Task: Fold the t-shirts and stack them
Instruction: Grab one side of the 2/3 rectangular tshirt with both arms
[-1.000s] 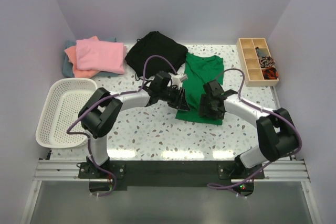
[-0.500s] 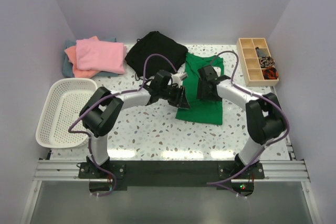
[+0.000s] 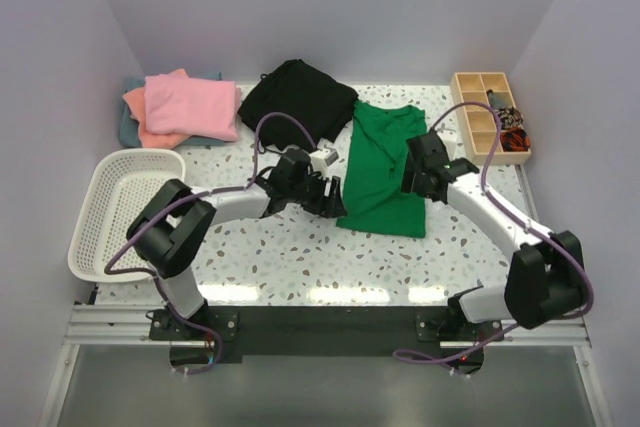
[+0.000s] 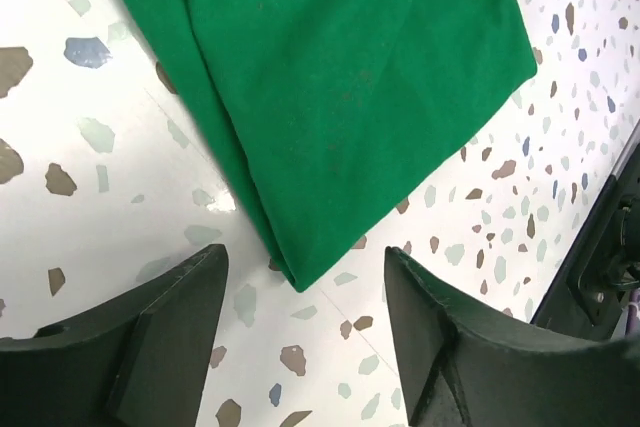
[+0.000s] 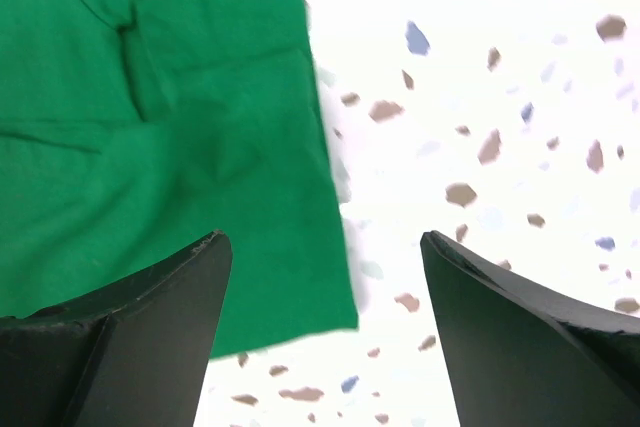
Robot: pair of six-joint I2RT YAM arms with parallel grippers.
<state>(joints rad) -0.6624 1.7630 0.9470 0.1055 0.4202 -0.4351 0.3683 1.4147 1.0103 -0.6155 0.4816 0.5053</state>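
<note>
White speckled terrazzo table [image 3: 290,257] carries everything.

Shirts:
- Bright green short-sleeved cotton t-shirt [image 3: 385,162], one, lies flat right of centre as a long narrow panel. Doubled layers show at its near-left corner.
- Black crumpled garment [image 3: 297,99], one, far centre, just beside the green shirt.
- Folded stack [image 3: 180,112], far left, three pieces: pink on top, salmon-orange under it, grey-teal at the bottom.

Containers:
- White plastic mesh basket [image 3: 100,212], left edge.
- Pale wooden divided tray [image 3: 470,117], far right, two columns of cells. Small dark and reddish items sit in its right-hand cells, too small to identify.

Grippers:
- Left gripper [image 4: 305,277]: fingers wide, straddling the green shirt's near-left corner, gripping nothing.
- Right gripper [image 5: 322,242]: fingers wide over the shirt's right edge, gripping nothing.
</note>
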